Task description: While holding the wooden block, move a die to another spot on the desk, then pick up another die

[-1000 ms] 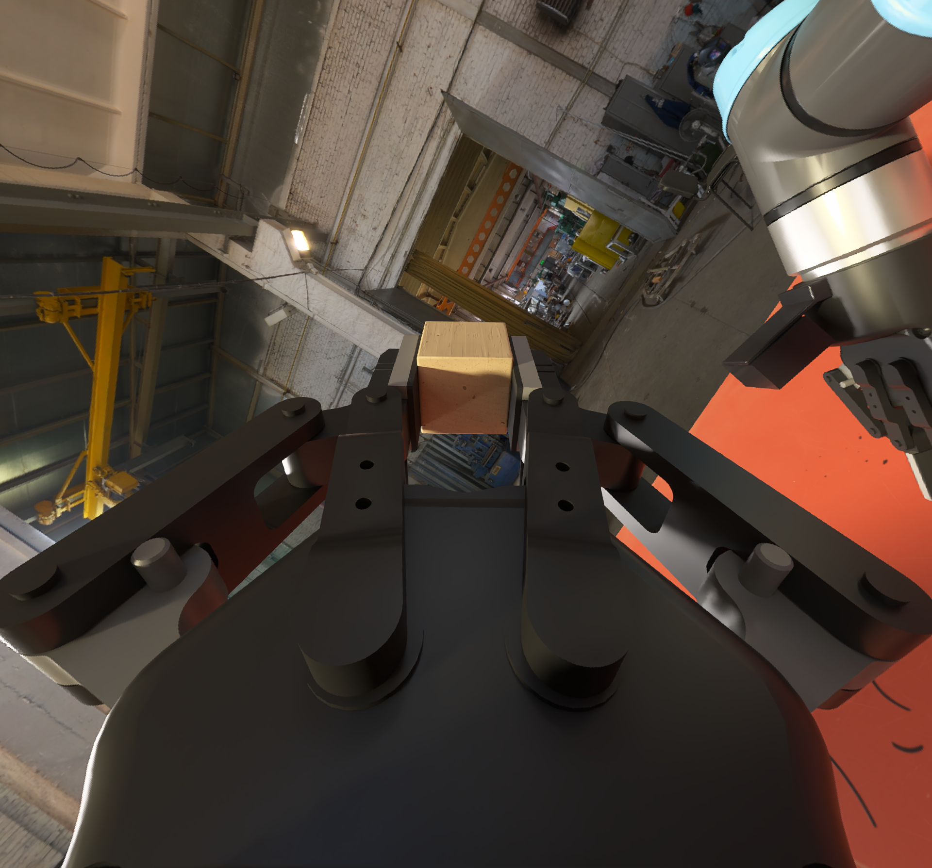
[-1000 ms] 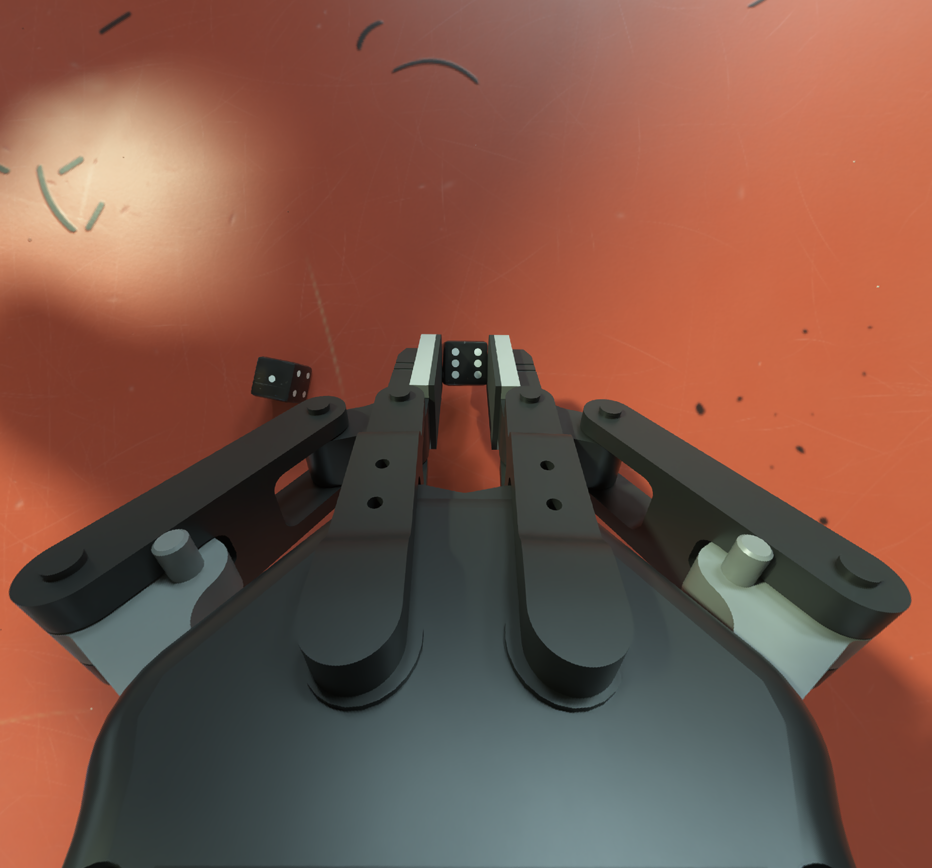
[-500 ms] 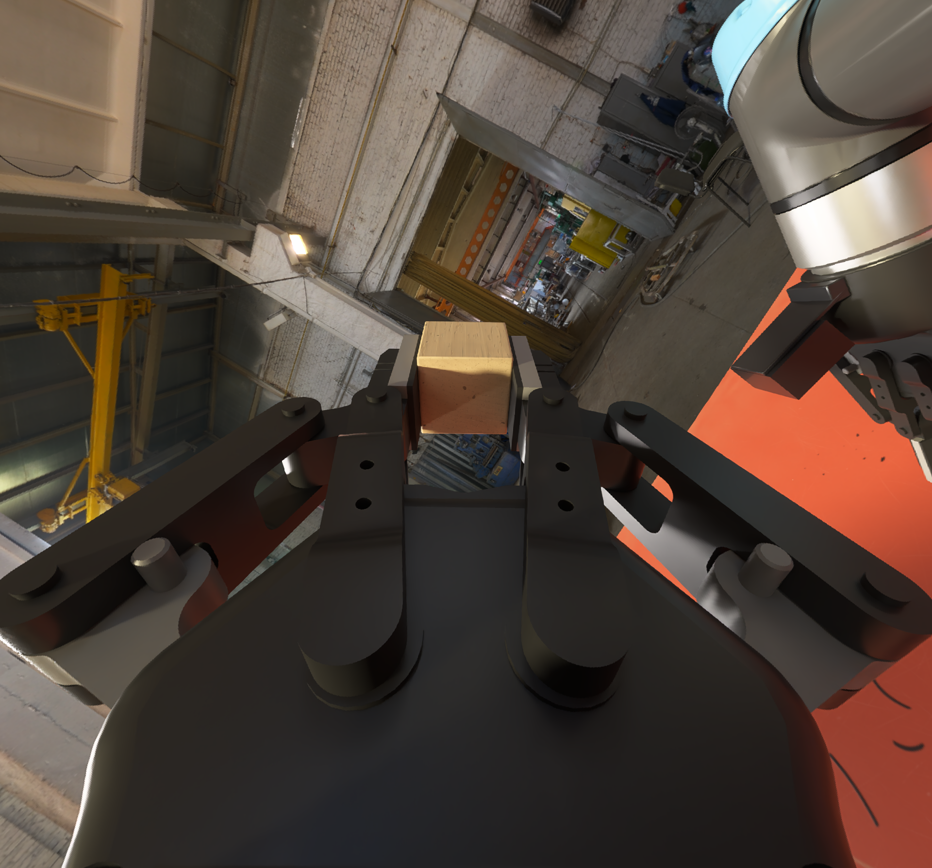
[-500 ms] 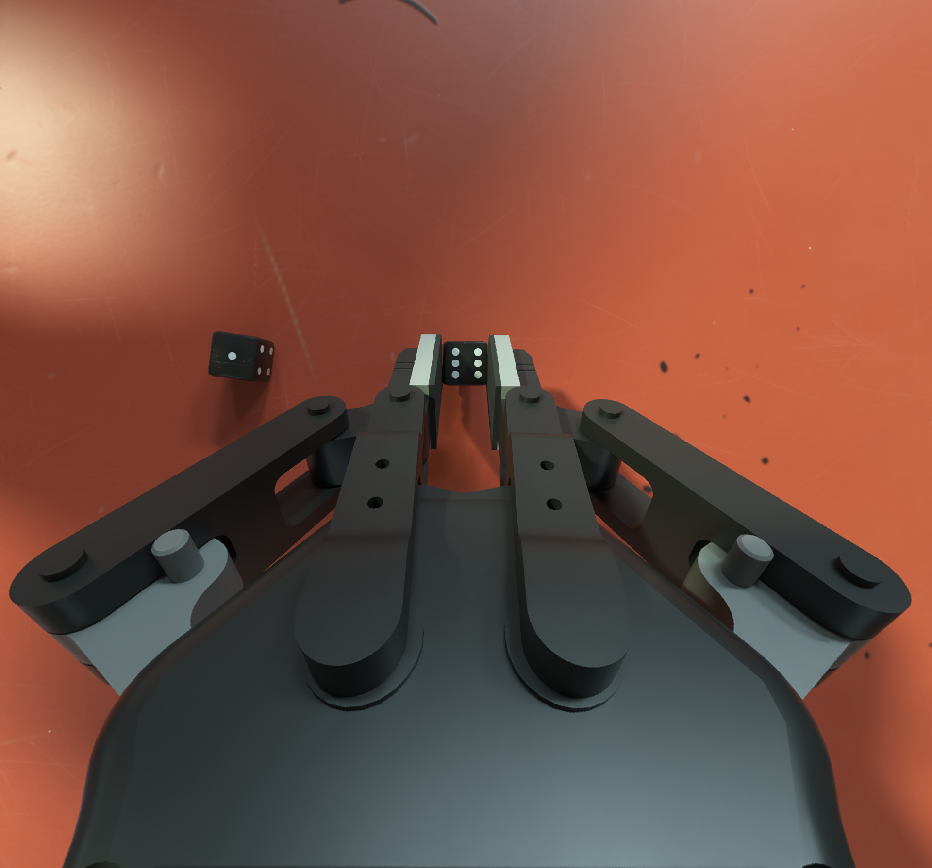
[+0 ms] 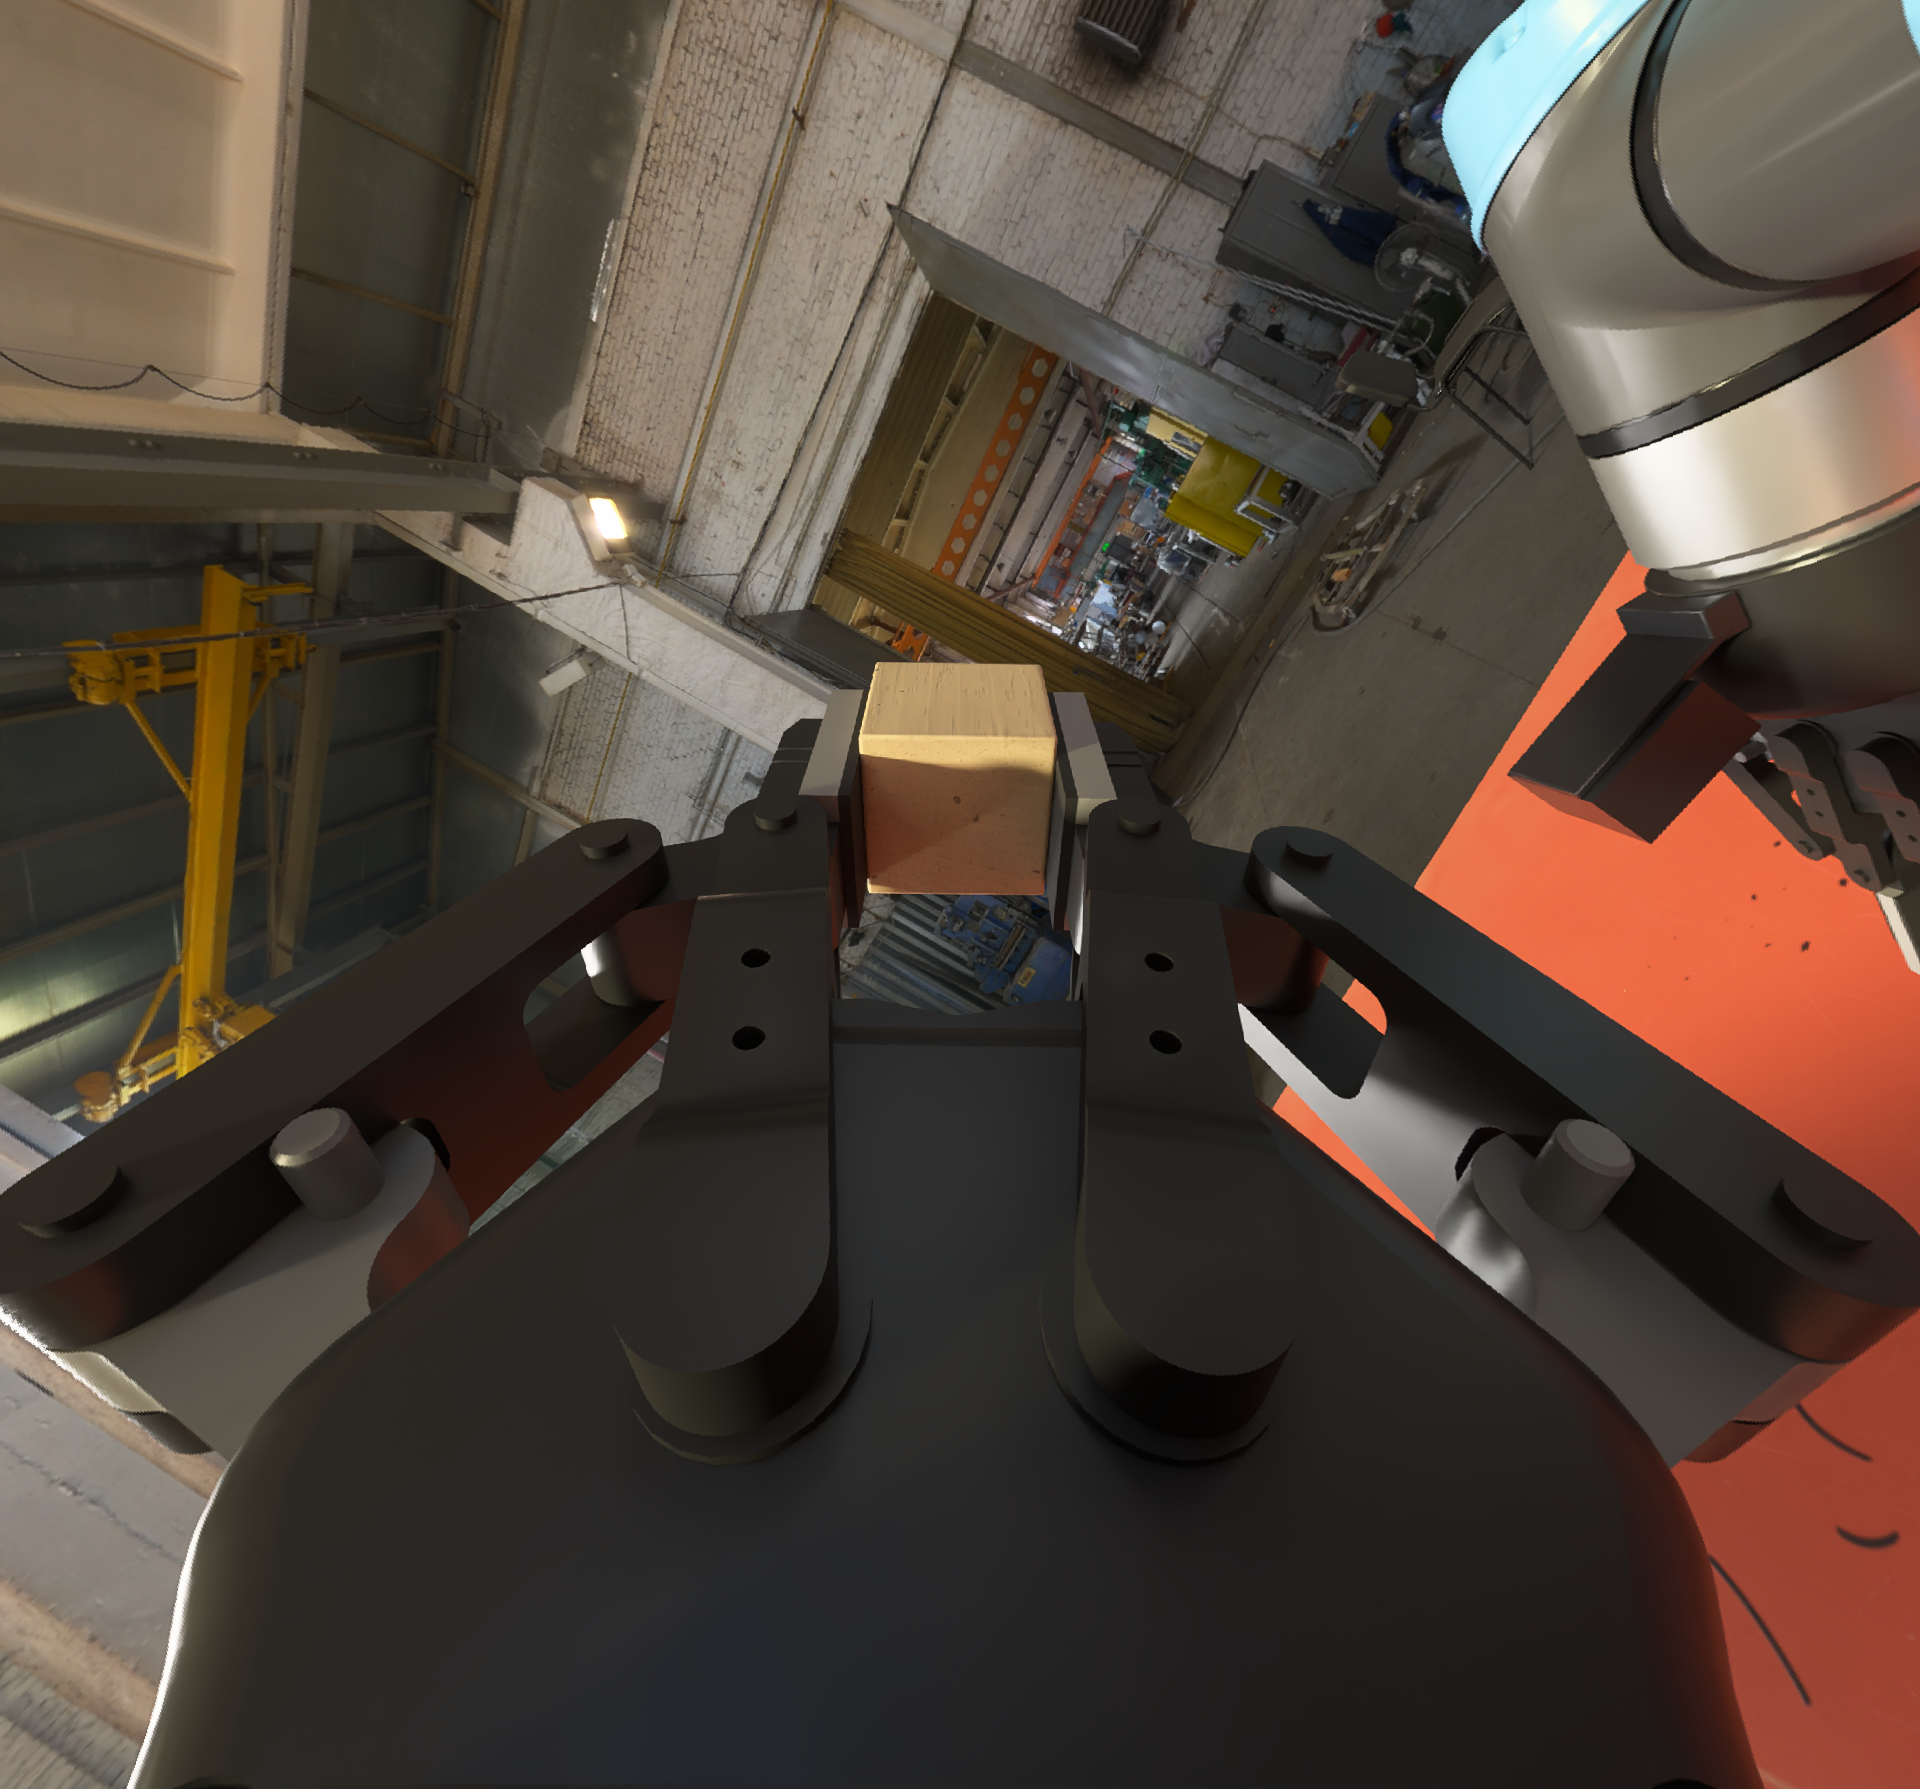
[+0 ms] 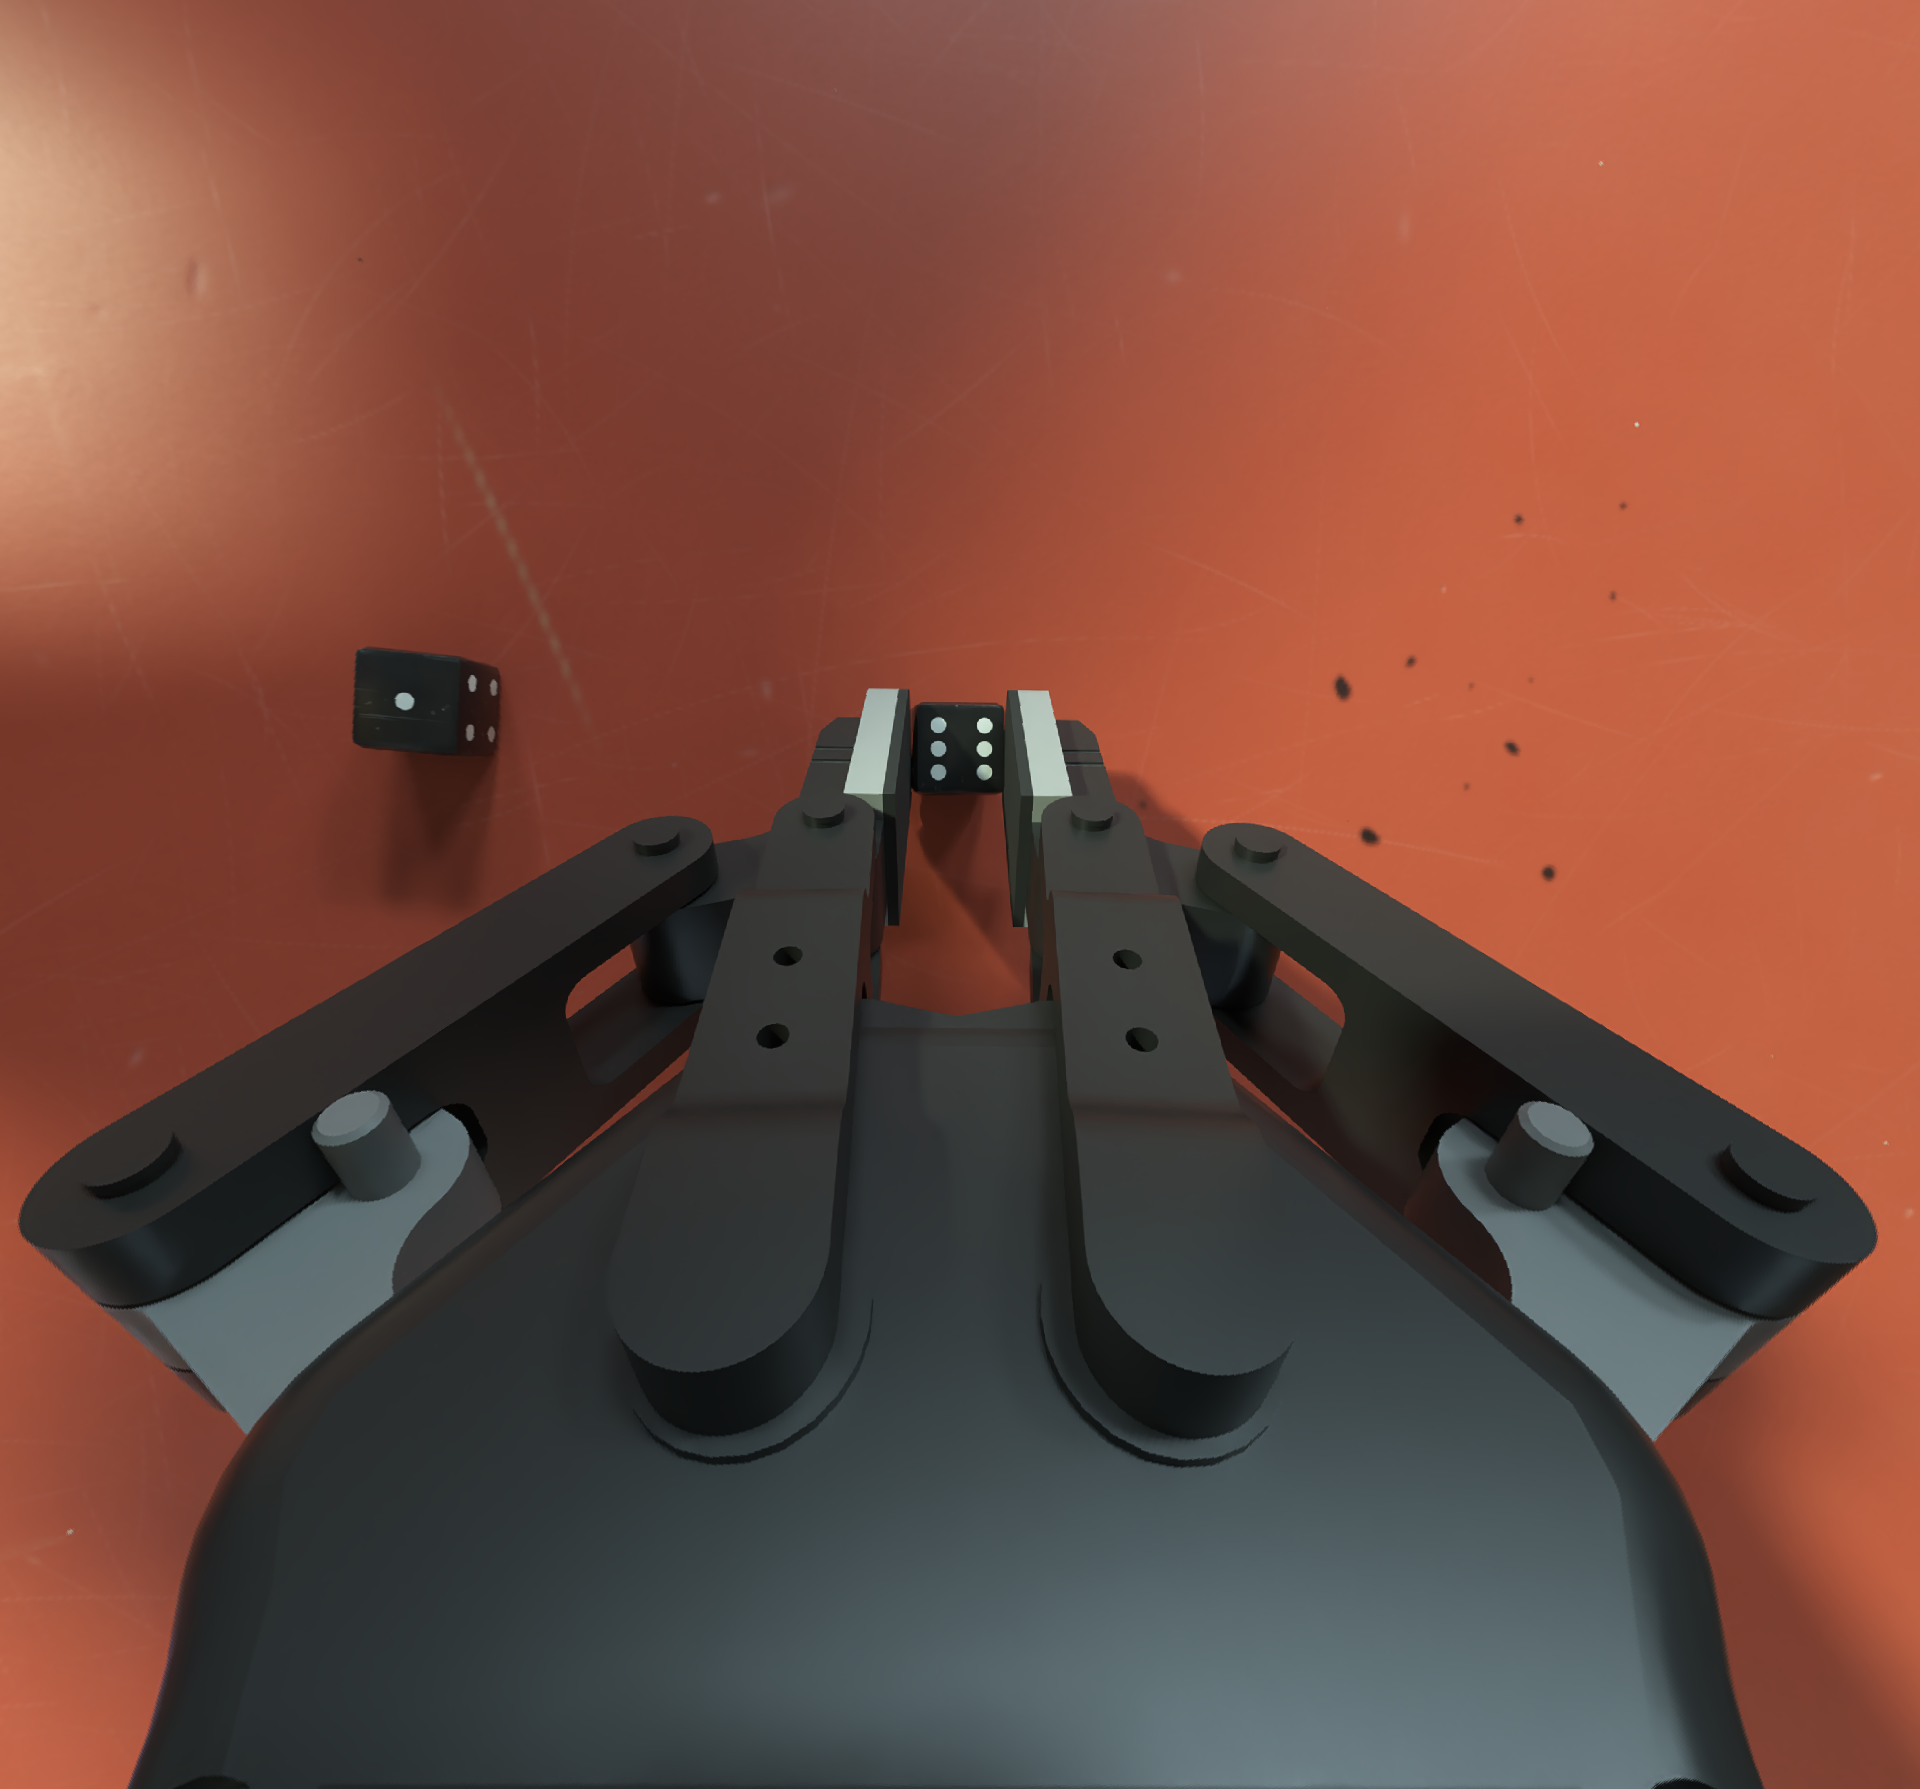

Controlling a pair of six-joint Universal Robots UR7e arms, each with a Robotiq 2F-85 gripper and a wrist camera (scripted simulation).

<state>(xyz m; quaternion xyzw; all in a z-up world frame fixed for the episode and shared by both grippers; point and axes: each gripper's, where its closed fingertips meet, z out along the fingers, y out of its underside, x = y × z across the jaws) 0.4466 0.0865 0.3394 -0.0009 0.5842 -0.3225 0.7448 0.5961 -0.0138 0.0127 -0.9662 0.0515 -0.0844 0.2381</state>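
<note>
My left gripper [image 5: 956,773] is shut on a light wooden block [image 5: 954,783] and holds it up in the air, facing a hall wall. My right gripper [image 6: 958,747] is shut on a black die [image 6: 958,748] with white pips, held between its grey pads just above the red desk [image 6: 1351,285]. A second black die [image 6: 424,701] lies on the desk to the left of my right gripper, apart from it. The right arm [image 5: 1714,285] shows at the upper right of the left wrist view.
The red desk [image 5: 1621,1064] shows at the right of the left wrist view, with dark curved scuff marks. Dark specks [image 6: 1455,721] dot the desk to the right of my right gripper. A pale light patch lies at the far left.
My right gripper has carried its die across the desk; the second die and the desk marks have slid in its view. The right arm has shifted in the left wrist view. The left gripper holds still.
</note>
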